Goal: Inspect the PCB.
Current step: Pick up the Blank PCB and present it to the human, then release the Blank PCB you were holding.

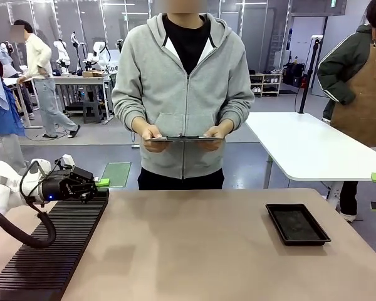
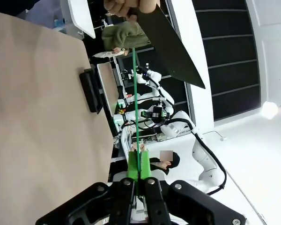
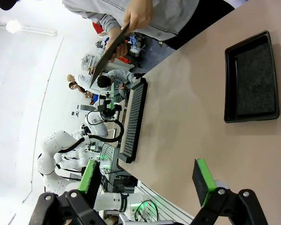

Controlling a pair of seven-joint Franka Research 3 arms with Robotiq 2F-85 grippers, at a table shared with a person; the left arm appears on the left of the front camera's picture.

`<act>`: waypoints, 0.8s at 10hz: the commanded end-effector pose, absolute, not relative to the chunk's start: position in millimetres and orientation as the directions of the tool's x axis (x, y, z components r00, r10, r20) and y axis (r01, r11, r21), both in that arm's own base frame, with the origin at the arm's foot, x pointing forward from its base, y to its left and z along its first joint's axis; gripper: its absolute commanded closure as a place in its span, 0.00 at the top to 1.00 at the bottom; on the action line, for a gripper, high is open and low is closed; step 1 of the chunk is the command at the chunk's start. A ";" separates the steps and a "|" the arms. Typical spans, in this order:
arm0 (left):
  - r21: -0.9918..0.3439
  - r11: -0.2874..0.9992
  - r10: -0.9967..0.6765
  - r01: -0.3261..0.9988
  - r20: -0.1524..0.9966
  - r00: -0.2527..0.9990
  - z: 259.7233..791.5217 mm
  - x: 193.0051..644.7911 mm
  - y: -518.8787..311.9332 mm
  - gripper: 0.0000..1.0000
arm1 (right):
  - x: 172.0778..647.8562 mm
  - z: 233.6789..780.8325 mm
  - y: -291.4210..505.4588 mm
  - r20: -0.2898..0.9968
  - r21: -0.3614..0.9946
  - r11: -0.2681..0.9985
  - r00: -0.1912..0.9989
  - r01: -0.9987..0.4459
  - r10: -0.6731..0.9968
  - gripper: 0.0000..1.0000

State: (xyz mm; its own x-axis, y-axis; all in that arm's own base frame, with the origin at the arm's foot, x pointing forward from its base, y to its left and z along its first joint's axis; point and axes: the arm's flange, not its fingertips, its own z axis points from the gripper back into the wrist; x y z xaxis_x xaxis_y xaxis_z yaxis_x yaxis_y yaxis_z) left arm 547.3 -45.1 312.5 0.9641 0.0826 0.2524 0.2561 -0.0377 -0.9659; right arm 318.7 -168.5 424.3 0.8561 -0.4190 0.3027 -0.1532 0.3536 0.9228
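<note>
1. Currently, at your far left, the left arm (image 1: pixel 3 188) comes in low over the far end of a black ribbed rack (image 1: pixel 50 251), which lies along the left side of the table (image 1: pixel 194 251).
2. Your left gripper (image 1: pixel 104 183) is clamped tight on the circuit board (image 1: pixel 117 174). The board is off the table and reaches out from the fingertips toward the person's side. In the front view its pale green face shows just past the table's far edge.
3. In the left wrist view you see that same circuit board (image 2: pixel 136 93) edge-on, as a thin green line. It rises from between the green pads (image 2: pixel 132 166), which are pressed together on its near edge.
4. At the middle of the far side a person in a grey hooded jacket stands holding a dark clipboard (image 1: pixel 183 138) level at waist height. One hand (image 1: pixel 151 133) grips each end. The clipboard is well apart from the circuit board.
5. Right of centre, a shallow black tray (image 1: pixel 297 224) lies flat on the table near its far edge.
6. Your right gripper (image 3: pixel 147 180) hangs above the table with its fingers (image 3: pixel 91 176) spread wide and nothing between them. From its wrist view the tray lies ahead on one side and the ribbed rack farther off on the other.
</note>
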 end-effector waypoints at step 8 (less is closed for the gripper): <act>-0.969 -0.054 0.094 0.241 0.235 0.967 305.5 548.0 -44.0 0.02 | 317.9 425.4 -165.5 0.305 0.926 0.341 0.850 -0.160 -0.429 1.00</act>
